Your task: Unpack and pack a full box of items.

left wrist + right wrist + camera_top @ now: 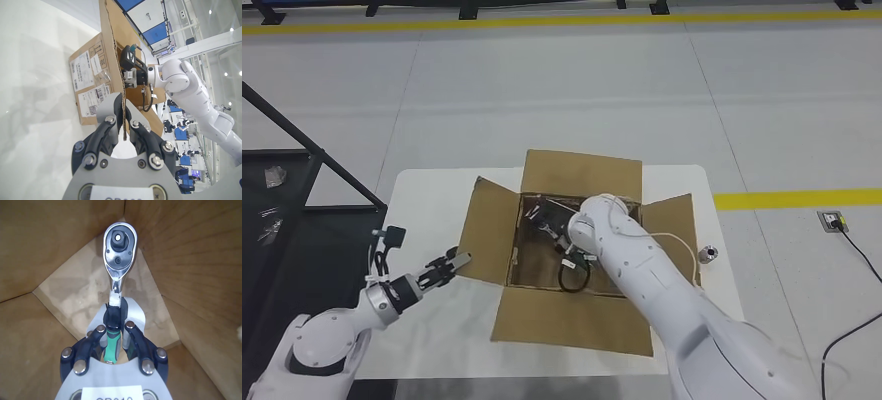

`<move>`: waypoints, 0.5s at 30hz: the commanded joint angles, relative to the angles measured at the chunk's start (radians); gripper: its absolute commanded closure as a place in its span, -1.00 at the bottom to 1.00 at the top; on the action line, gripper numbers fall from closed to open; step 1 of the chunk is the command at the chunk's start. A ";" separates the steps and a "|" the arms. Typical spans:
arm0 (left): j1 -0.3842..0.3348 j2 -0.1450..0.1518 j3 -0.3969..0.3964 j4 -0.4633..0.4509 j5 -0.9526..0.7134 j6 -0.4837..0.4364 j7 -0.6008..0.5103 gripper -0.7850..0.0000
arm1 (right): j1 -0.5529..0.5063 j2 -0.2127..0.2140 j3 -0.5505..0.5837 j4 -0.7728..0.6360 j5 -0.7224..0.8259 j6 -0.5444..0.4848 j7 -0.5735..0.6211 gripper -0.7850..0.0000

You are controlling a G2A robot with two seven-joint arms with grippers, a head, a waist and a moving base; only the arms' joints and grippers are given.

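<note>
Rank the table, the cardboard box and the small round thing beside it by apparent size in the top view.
1. table, largest
2. cardboard box, flaps spread
3. small round thing, smallest by far

Bright even light, probably overhead; glare on ratchet point(118, 260); wrist-view edges bowed

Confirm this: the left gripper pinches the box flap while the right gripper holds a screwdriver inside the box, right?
No. The right wrist view shows the right gripper holding a ratchet wrench, not a screwdriver, inside the box. The left gripper does pinch the flap.
</note>
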 commanded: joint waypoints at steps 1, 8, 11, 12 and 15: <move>-0.008 0.000 0.002 0.011 -0.003 -0.001 -0.006 1.00 | -0.001 0.006 0.004 -0.029 -0.006 0.005 0.001 1.00; -0.034 0.002 0.006 0.043 -0.020 -0.007 -0.037 1.00 | -0.035 0.044 0.030 -0.176 -0.031 0.000 0.033 1.00; -0.043 0.002 0.007 0.055 -0.019 -0.009 -0.045 1.00 | -0.071 0.071 0.048 -0.287 -0.060 0.024 0.066 1.00; -0.047 0.003 0.007 0.058 -0.017 -0.009 -0.046 1.00 | -0.088 0.081 0.057 -0.333 -0.071 0.035 0.083 1.00; -0.055 0.003 0.008 0.069 -0.015 -0.006 -0.048 1.00 | -0.153 0.120 0.095 -0.498 -0.110 0.063 0.142 1.00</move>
